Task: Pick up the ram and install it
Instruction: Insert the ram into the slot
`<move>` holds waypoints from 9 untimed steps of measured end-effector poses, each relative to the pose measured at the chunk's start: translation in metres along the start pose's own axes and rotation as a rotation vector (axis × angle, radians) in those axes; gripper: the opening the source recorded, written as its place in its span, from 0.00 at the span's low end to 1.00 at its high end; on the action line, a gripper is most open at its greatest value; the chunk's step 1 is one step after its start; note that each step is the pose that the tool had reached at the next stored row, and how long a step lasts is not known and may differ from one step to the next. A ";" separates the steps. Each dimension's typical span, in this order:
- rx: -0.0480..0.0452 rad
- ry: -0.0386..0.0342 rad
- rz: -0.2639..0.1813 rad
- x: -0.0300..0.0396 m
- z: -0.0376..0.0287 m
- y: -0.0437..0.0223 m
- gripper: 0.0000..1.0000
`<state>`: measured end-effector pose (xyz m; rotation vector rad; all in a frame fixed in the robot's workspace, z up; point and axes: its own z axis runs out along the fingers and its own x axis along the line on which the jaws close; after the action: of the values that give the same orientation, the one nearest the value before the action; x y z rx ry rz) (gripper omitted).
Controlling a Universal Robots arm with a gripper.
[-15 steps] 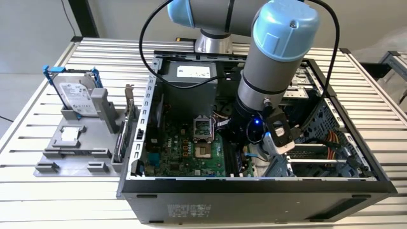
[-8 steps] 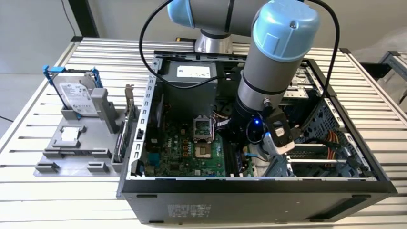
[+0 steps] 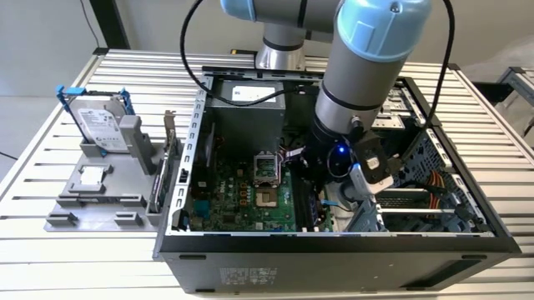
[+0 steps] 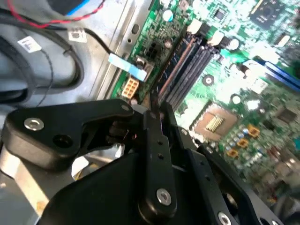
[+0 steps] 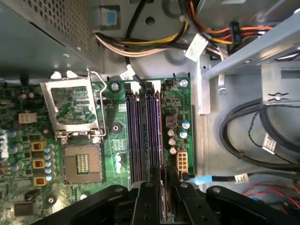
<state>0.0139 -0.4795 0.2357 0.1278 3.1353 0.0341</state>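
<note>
My gripper (image 5: pixel 162 187) is low inside the open computer case (image 3: pixel 334 240), right over the memory slots (image 5: pixel 145 136) of the green motherboard (image 3: pixel 242 200). Its black fingers (image 5: pixel 152 185) are shut on the ram (image 5: pixel 162 206), a thin dark strip seen edge-on, in line with the slot nearest the small capacitors. In the second wrist view the ram (image 4: pixel 153 101) sticks out past the fingertips toward the row of slots (image 4: pixel 187 61). In the exterior view the gripper (image 3: pixel 321 187) sits under the arm's wrist, mostly hidden. I cannot tell whether the ram touches the slot.
A silver hard drive (image 3: pixel 100 125) with blue rails stands on a grey fixture (image 3: pixel 92 194) at the exterior view's left. The open CPU socket (image 5: pixel 82 161) lies beside the slots. Cable bundles (image 5: pixel 253 136) and a metal drive cage (image 3: pixel 417 206) crowd the other side.
</note>
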 end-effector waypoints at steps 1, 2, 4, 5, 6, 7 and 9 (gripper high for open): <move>0.0002 0.0000 0.000 0.0000 -0.0042 0.0001 1.00; 0.0000 0.0000 0.000 0.0000 -0.0089 0.0002 1.00; -0.0014 -0.0001 0.000 -0.0001 -0.0115 -0.0001 1.00; -0.0018 -0.0001 0.000 -0.0001 -0.0115 -0.0001 1.00; -0.0025 0.0001 0.000 -0.0001 -0.0115 -0.0001 1.00; -0.0029 0.0002 0.000 -0.0001 -0.0116 -0.0001 0.00; -0.0043 0.0003 0.000 -0.0001 -0.0117 -0.0001 0.00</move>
<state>0.0139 -0.4799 0.2473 0.1278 3.1354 0.0408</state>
